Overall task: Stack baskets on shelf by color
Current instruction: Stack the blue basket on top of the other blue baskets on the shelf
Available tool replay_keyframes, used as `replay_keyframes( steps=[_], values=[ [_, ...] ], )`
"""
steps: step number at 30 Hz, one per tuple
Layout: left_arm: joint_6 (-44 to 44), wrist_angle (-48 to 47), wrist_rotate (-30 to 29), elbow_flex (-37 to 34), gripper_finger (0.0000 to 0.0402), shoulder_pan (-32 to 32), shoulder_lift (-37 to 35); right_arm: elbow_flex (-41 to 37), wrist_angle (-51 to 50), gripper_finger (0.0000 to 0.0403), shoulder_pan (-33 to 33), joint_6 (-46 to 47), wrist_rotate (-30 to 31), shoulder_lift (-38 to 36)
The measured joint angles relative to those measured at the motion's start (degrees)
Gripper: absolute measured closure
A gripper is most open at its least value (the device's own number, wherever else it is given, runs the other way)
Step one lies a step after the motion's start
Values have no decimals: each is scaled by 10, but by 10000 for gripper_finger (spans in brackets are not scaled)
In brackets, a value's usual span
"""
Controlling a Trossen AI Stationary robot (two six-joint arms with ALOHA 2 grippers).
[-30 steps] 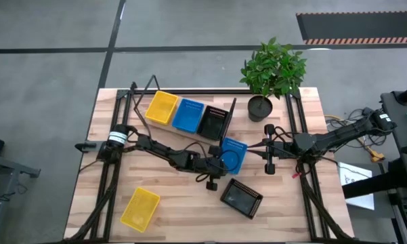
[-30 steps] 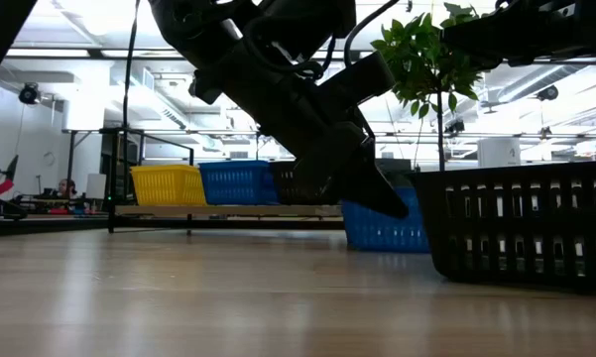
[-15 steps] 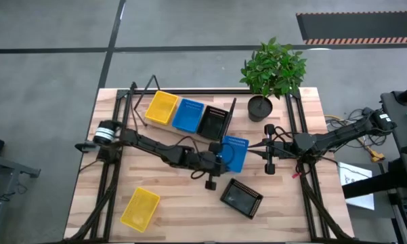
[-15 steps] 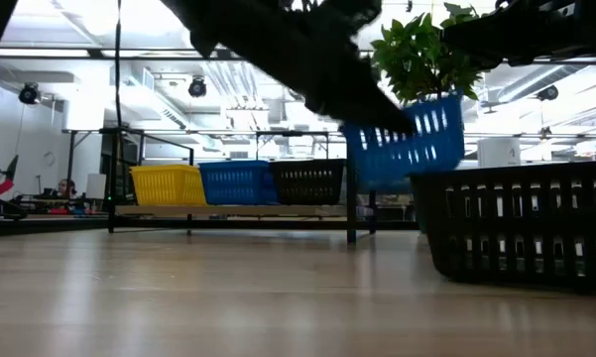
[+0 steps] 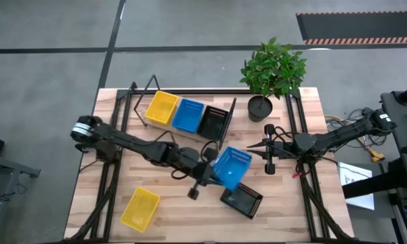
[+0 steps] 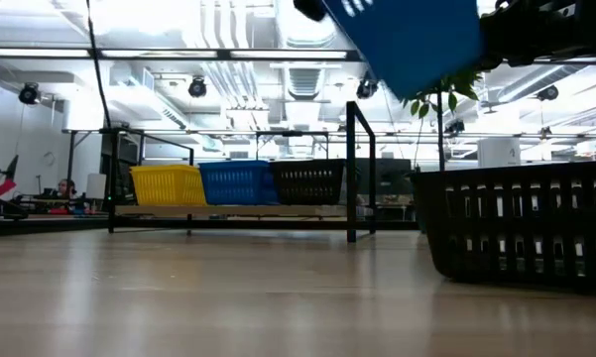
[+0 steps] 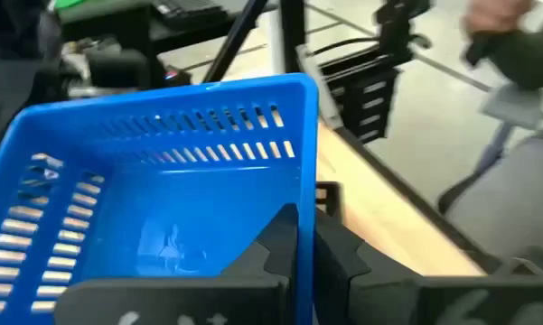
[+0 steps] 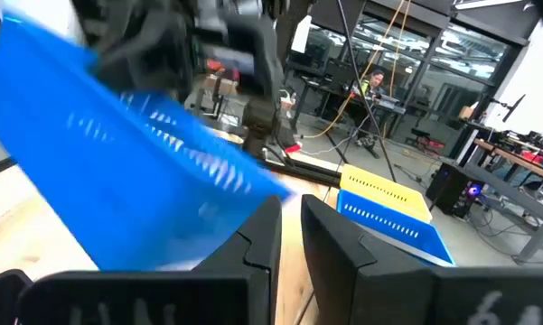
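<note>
My left gripper [image 5: 212, 167] is shut on a blue basket [image 5: 231, 166] and holds it high above the table's middle; the basket shows at the top of the low view [image 6: 417, 35]. A yellow [image 5: 161, 107], a blue [image 5: 188, 114] and a black basket [image 5: 213, 122] stand side by side on the shelf [image 6: 228, 210]. A yellow basket [image 5: 140, 208] and a black basket [image 5: 241, 198] lie on the table near its front. My right gripper [image 5: 252, 145] waits shut and empty, right of the held basket. My left gripper holds the blue basket by one side wall [image 7: 306, 171], one finger inside [image 7: 278, 242] and one outside [image 7: 345, 262]. The fingers come from the table's left. The basket is lifted clear of the table and tilted.
A potted plant [image 5: 271, 71] in a black pot [image 5: 259, 108] stands at the far right, beside the shelf's end frame [image 6: 355, 169]. The black basket [image 6: 521, 223] on the table lies just under and near the held one.
My left gripper has lifted the blue basket from the table, high up, and carried it a little toward the near edge. The basket now hangs clear, has turned about somewhat and is tilted.
</note>
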Motion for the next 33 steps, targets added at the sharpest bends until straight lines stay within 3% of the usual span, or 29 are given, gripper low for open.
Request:
replay_keyframes(
  steps=[5,11,14,28,33],
  values=[
    [37,-106,-7,0,401,-7,-64,0,0,365,0,0,0,0],
    [105,-244,-139,-12,402,4,-133,0,0,365,0,0,0,1],
    [124,-281,-167,-21,402,23,-150,0,0,365,0,0,0,0],
    [230,-305,-165,-105,402,195,-181,0,-1,365,0,0,-2,1],
    [256,-303,-114,-112,401,256,-181,0,-1,365,0,-1,-2,1]
  ],
)
